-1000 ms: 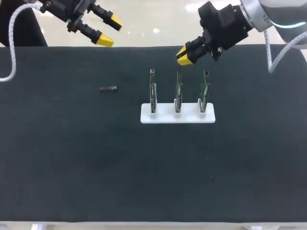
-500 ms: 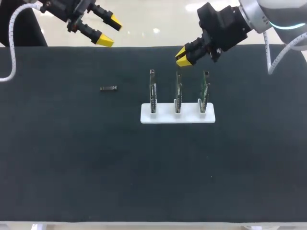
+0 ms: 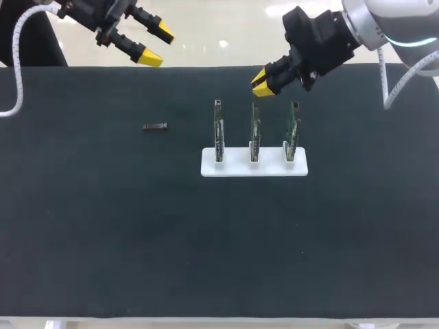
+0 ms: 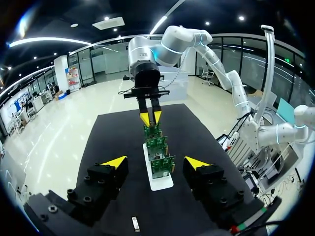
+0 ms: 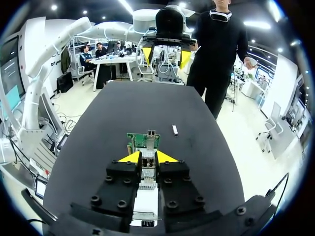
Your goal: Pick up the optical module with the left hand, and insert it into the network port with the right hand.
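Note:
The optical module (image 3: 155, 126), a small dark bar, lies flat on the black mat left of the stand; it also shows beneath my left gripper (image 4: 135, 223) and ahead to the side of my right gripper (image 5: 174, 129). My left gripper (image 3: 156, 44) hangs open and empty over the far left edge, its fingers wide apart (image 4: 155, 162). My right gripper (image 3: 263, 81) hovers just behind the middle circuit board (image 3: 254, 130), open by only a narrow gap (image 5: 148, 157) and holding nothing. The network ports sit on top of the boards (image 5: 147, 139).
A white stand (image 3: 274, 167) holds three upright green circuit boards in a row at the mat's middle. The black mat (image 3: 137, 233) covers the whole table, with bare room in front and at both sides.
My right gripper has drifted slightly toward the near edge, above the middle board. The left arm and the module have not moved.

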